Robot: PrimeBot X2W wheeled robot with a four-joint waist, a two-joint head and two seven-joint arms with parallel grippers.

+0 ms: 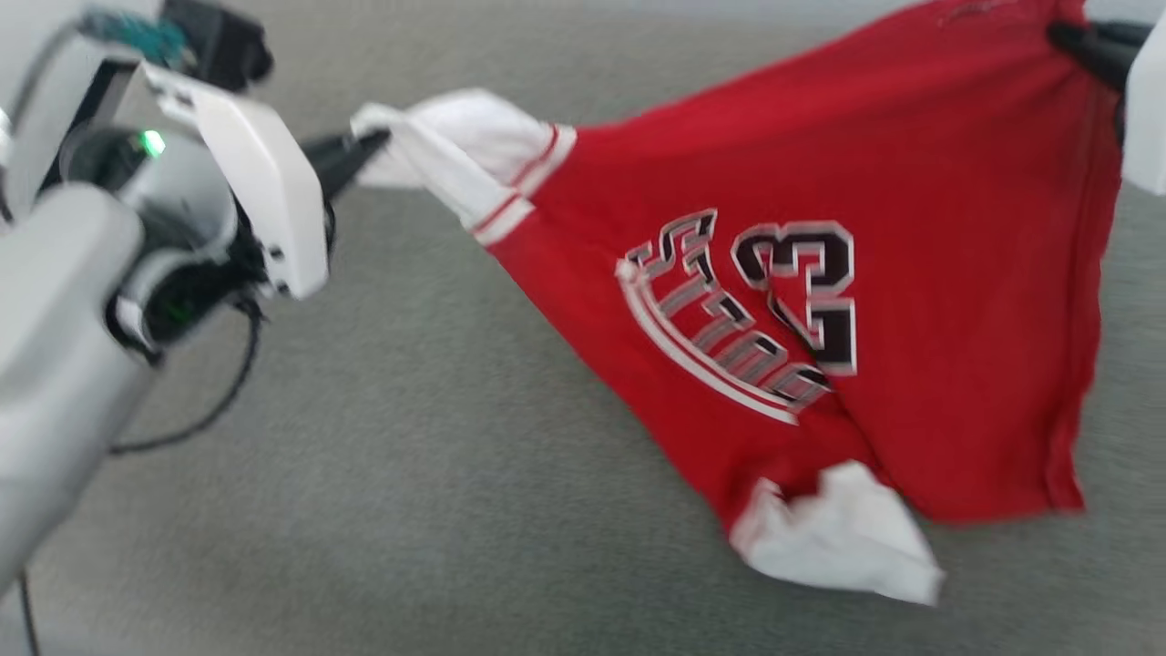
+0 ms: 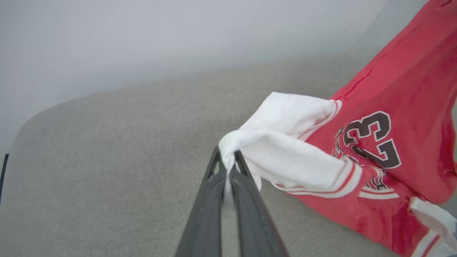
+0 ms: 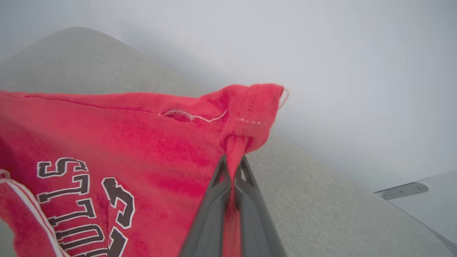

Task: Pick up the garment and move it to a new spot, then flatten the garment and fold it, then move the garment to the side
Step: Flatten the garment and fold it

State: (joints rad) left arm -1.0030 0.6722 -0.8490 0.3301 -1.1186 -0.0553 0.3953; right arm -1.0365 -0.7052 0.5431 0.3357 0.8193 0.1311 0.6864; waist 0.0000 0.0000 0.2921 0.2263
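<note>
Garment (image 1: 920, 210) is up off the grey surface (image 1: 410, 474), strung between my two arms, frame a bit blurred.

Far left in the head view: my left arm (image 1: 73, 310), pale casing, small green light on it, a black cable (image 1: 228, 383) looping below. Left fingers (image 1: 339, 160) point right and are pressed together on the edge of the white sleeve (image 1: 474, 137). Left wrist view confirms it: left fingers (image 2: 207, 214) pinching a bunched fold of white cloth, with the red-and-white stripe trim just past it.

Moving right, the red body spreads out in a slanted sheet. Emblem (image 1: 756, 310), black-and-white lettering plus a "23", sits near the middle, turned sideways. Below it the cloth sags to a low point where a second white sleeve (image 1: 838, 538) hangs near me; I cannot tell whether it touches the surface.

Top right corner: right fingers (image 1: 1089, 44), dark, pressed together on a red corner of the garment, right arm casing (image 1: 1148, 118) at the frame edge. Right wrist view: right fingers (image 3: 214, 214) pinching a gathered red hem with a loose white thread beside it. A pale wall (image 3: 357, 71) stands behind the surface.
</note>
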